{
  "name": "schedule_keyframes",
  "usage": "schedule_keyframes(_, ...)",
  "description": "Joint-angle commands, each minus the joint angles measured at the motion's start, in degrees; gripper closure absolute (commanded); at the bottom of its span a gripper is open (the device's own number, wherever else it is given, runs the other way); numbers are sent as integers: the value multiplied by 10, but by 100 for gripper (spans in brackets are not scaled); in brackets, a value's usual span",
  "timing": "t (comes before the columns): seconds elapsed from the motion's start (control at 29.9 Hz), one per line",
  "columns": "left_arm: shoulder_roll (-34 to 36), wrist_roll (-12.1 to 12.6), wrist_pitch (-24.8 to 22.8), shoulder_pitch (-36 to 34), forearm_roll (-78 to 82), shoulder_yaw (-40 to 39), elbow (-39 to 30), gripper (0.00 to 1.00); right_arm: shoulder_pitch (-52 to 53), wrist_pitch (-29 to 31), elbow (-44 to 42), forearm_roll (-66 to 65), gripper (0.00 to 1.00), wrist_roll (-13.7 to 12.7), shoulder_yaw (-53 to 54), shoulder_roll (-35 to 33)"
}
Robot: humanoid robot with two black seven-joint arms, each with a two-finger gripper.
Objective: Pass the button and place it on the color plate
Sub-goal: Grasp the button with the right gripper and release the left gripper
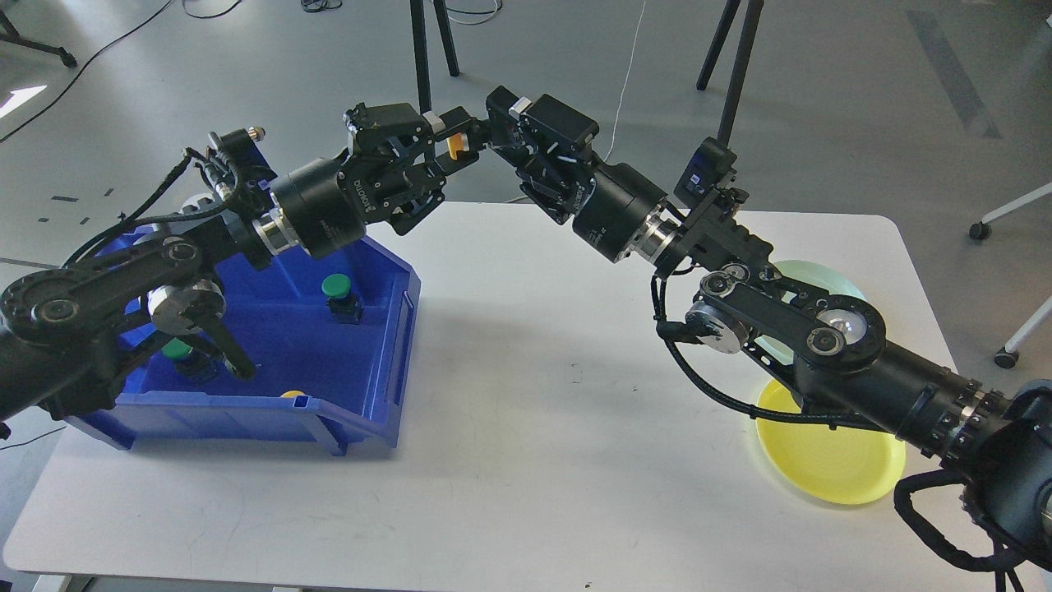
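Note:
My left gripper (460, 141) is shut on a yellow button (454, 145) and holds it high above the table's back edge. My right gripper (496, 125) comes in from the right and is open, its dark fingers reaching around the button's black rear end, which they mostly hide. A yellow plate (830, 464) lies at the front right of the white table (559, 427), partly under my right arm. A pale green plate (826, 275) lies behind it, mostly hidden by the arm.
A blue bin (386, 329) stands at the table's left under my left arm. It holds a green button (335, 286), another green button (177, 349) and a yellow one (289, 395) at its front wall. Tripod legs (431, 49) stand behind the table.

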Motion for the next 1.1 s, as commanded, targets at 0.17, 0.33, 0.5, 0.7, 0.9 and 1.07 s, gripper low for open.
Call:
schedule_keyframes(0.17, 0, 0, 0, 0, -1, 0, 1, 84, -1, -1, 0, 0, 44, 0, 0, -2)
schedule_keyframes(0.33, 0, 0, 0, 0, -1, 0, 3, 84, -1, -1, 0, 0, 50, 0, 0, -2)
schedule_keyframes(0.5, 0, 0, 0, 1, 0, 0, 3, 84, 1, -1, 1, 0, 59, 0, -1, -2)
schedule_keyframes(0.7, 0, 0, 0, 4, 2, 0, 4, 84, 1, 0, 1, 0, 67, 0, -3, -4)
schedule_keyframes(0.9, 0, 0, 0, 5, 1, 0, 4, 79, 1, 0, 1, -1, 70, 0, -3, -4)
schedule_keyframes(1.07, 0, 0, 0, 7, 0, 0, 4, 52, 1, 0, 1, -1, 71, 0, -4, -3)
